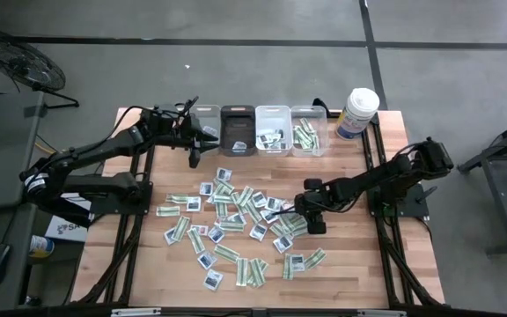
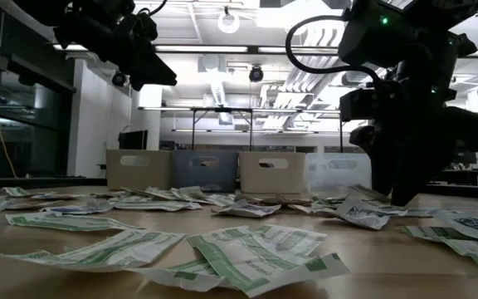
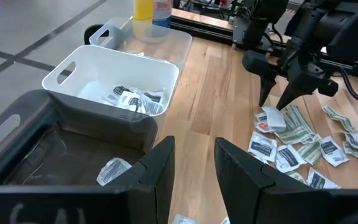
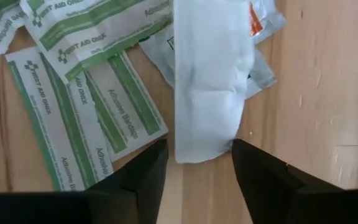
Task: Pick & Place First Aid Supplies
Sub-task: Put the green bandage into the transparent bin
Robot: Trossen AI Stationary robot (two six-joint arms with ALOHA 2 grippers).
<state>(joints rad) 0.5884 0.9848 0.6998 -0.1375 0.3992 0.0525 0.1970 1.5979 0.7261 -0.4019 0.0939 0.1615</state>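
Wood-top table carries the whole scatter of first aid supplies, dozens of flat paper packets spread over the middle of the table, reaching from the left-centre to just under the right tool. Row of four bins sits at the far edge; dark bin holds one packet, white bin next to it holds several blue-marked packets, the clear bin holds green strips. White canister with blue label stands just beside the clear bin at the far right corner. Right tool is down at the right edge of the pile, fingers pointed at the table, jaws apart and straddling a plain white packet; the packet's end lies between the two fingers, grip not made, nothing lifted. That white packet lies on top of a greyish packet with an orange mark; green-and-white adhesive bandage strips lie just beside it, overlapping each other, printed with "first aid" text. Left tool hovers above the table near the dark bin, jaws partly open with a narrow gap, nothing seen between the fingers. Packets come in two looks: narrow green-and-white strips, and squarish white ones with dark-blue marks, many overlapping, some slightly curled at the edges in the low view.
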